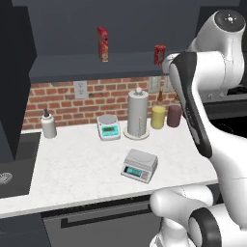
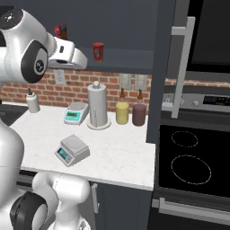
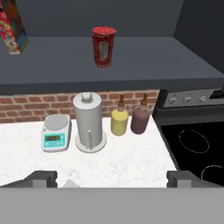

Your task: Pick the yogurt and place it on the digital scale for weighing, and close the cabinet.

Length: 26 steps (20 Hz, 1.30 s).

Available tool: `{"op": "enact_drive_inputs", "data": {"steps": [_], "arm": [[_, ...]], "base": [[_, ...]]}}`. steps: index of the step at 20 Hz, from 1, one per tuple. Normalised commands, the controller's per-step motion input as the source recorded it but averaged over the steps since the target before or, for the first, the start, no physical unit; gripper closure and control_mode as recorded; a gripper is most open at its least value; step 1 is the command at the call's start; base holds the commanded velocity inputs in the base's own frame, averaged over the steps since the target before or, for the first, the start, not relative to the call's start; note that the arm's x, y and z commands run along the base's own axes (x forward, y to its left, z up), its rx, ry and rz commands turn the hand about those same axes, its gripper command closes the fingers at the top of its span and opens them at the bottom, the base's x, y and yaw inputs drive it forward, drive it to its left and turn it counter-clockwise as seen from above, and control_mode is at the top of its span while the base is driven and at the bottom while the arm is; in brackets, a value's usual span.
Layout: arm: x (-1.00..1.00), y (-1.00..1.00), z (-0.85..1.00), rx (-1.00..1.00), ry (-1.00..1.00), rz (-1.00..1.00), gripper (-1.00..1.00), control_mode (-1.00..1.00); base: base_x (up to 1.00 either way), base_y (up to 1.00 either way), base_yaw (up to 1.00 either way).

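Note:
The yogurt (image 3: 103, 47), a small dark-red cup with a brighter red top, stands upright on the shelf of the open cabinet (image 3: 144, 61). It also shows in both base views (image 1: 159, 54) (image 2: 98, 51). My gripper (image 3: 112, 179) is open, its fingertips (image 3: 42, 178) wide apart, and it holds nothing. It hovers in front of the shelf, a little short of the yogurt and left of it in the right base view (image 2: 80, 59). The grey-silver digital scale (image 1: 140, 165) (image 2: 72, 150) sits bare on the white counter below. The cabinet door (image 2: 164, 67) stands open with its silver bar handle (image 2: 182, 67).
A tall red printed box (image 1: 102, 43) stands further left on the shelf. On the counter are a white round-platter scale (image 1: 108, 126), a paper towel roll (image 1: 137, 113), yellow (image 1: 157, 116) and maroon (image 1: 174, 116) bottles and a white bottle (image 1: 48, 124). Sink (image 1: 6, 177) lies left, stove (image 2: 193, 166) right.

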Motion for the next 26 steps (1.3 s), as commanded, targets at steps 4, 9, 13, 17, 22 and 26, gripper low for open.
{"op": "enact_drive_inputs", "data": {"steps": [4,9,13,17,22,26], "arm": [[0.19,-0.04,0.00,0.00,-0.17,0.00,-1.00,-1.00],[0.21,-0.07,-0.01,0.00,-0.26,0.00,-1.00,-1.00],[0.12,-0.38,0.00,0.01,-0.26,0.00,-1.00,-1.00],[0.18,-0.27,0.00,0.00,-0.28,0.00,-1.00,-1.00],[0.25,-0.26,0.00,0.00,-0.28,0.00,-1.00,-1.00],[0.33,-0.03,0.07,0.00,-0.09,0.00,-1.00,-1.00]], "base": [[0.00,0.00,0.00],[0.00,0.00,0.00],[0.00,0.00,0.00],[0.00,0.00,0.00],[0.00,0.00,0.00],[0.00,0.00,0.00]]}}
